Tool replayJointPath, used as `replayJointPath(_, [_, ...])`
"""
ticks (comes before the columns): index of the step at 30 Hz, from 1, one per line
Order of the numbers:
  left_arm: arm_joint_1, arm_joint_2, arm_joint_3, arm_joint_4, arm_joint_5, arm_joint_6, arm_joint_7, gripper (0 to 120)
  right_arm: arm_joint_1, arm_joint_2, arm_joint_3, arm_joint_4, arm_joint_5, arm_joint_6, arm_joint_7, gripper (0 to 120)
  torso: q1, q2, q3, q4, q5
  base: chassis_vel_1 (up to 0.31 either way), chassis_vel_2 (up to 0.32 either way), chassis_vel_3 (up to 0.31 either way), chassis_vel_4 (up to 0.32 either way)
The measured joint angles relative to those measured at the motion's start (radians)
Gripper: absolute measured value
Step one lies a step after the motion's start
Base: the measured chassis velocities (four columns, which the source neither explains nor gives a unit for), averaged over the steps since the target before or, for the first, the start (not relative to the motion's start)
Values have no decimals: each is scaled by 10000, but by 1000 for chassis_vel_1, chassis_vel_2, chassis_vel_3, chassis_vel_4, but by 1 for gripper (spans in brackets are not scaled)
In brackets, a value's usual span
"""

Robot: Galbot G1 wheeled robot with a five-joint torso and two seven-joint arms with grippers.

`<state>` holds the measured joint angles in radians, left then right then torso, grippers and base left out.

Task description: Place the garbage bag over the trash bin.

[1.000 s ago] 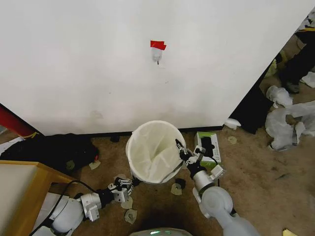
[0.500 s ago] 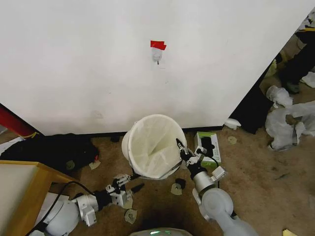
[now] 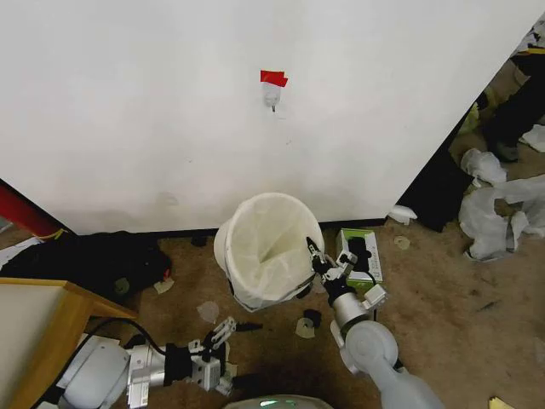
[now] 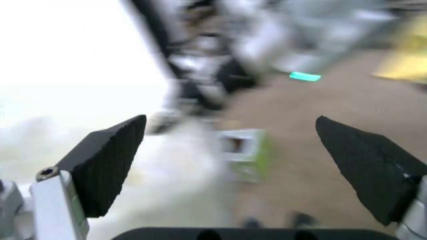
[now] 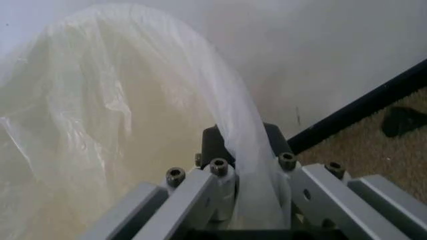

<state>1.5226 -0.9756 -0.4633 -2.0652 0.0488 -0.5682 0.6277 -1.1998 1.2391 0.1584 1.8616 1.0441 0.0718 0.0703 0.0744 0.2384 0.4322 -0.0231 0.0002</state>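
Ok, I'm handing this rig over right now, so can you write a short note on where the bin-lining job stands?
Right gripper: shut on the garbage bag at the trash bin rim, on the robot's right side.
Left gripper: open, high over the carpet in front of the bin, holding nothing.
Bin stands by the wall, leaning; green and white box beside it.
Done: bag lines the bin, film draped over its front.
Left: seat the film around the rim, release.

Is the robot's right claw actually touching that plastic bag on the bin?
Touching. In the right wrist view, the right gripper pinches a band of the garbage bag between its fingers.
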Motion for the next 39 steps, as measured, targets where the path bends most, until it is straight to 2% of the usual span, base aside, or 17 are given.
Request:
replayJointPath(1, [24, -103, 123, -25, 202, 126, -824, 100, 14, 0, -32, -11, -22, 9, 5, 1, 0, 0, 1, 1, 0, 0, 0, 0, 0])
replayJointPath(3, [24, -170, 190, -25, 326, 207, -1165, 99, 24, 6, -59, -21, -47, 20, 9, 1, 0, -1, 1, 0, -1, 0, 0, 0, 0])
replayJointPath(6, [-187, -628, 549, 200, 1215, 487, -2069, 97, 76, 71, -205, -74, -240, 129, 76, 1, 0, -1, 1, 1, -4, 0, 0, 0, 0])
replayJointPath(10, [-327, -791, 757, 379, 1596, 502, -2138, 91, 90, 89, -306, -53, -287, 176, 197, 1, 0, -1, 1, 0, -2, 0, 0, 0, 0])
replayJointPath(13, [-345, -825, 863, 455, 1770, 483, -2135, 83, 84, 89, -364, -3, -353, 194, 271, 1, 0, 0, 1, 0, -3, 0, 0, 0, 0])
replayJointPath(14, [-345, -843, 881, 480, 1855, 454, -2127, 77, 78, 87, -379, 12, -387, 201, 287, 1, 0, 0, 1, 0, -2, 0, 0, 0, 0])
replayJointPath(25, [-454, -1206, 912, 769, 2989, 242, -2026, 59, 31, 34, -638, 343, -828, 204, 759, 1, 0, 0, 1, 1, -1, 0, 0, 0, 0])
replayJointPath(30, [-446, -1305, 884, 841, 3247, 242, -2021, 39, -34, -10, -753, 629, -1086, 146, 993, 1, 0, 0, 1, 0, -2, 0, 0, 0, 0])
replayJointPath(31, [-446, -1305, 884, 841, 3247, 242, -2021, 39, -34, -10, -753, 629, -1086, 146, 993, 1, 0, 0, 1, 0, -2, 0, 0, 0, 0])
replayJointPath(35, [-402, -1411, 887, 782, 3326, 245, -1996, 22, -99, 14, -798, 705, -1249, 127, 1025, 1, 0, 0, 1, 0, -2, 0, 0, 0, 0])
replayJointPath(39, [-367, -1435, 861, 651, 3517, 256, -1976, 19, -111, 13, -826, 742, -1296, 88, 1034, 1, 0, 0, 1, 1, -2, 0, 0, 0, 0])
